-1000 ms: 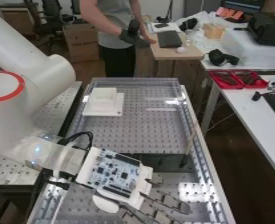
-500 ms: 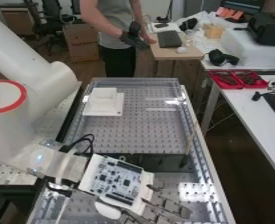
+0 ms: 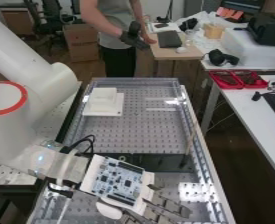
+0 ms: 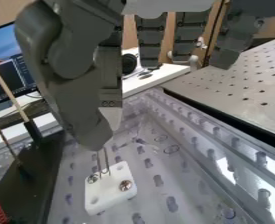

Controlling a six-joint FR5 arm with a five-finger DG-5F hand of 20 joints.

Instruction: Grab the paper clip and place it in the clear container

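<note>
Fingers point(image 3: 166, 203) are extended low in the high view, over the near part of the surface point(image 3: 201, 216), and a circuit board point(image 3: 119, 180) is carried on the hand's back. In the wrist view, the thumb and one of the fingers point(image 4: 110, 94) are brought together, and the upper end of the paper clip point(image 4: 107, 161) appears to be pinched between their tips, though the contact itself is hidden by the thumb. The other fingers are held apart and nearly straight. The paper clip is held upright directly below the pinching tips, its lower end at a white block point(image 4: 110, 194) fitted with two screws. Beyond the fingers, in the high view, a dark block point(image 3: 154, 161) is set across the surface, with a thin stick point(image 3: 189, 144) at one end. Farther from the fingers, past that block, a white stepped stand point(image 3: 103, 102) is placed.
</note>
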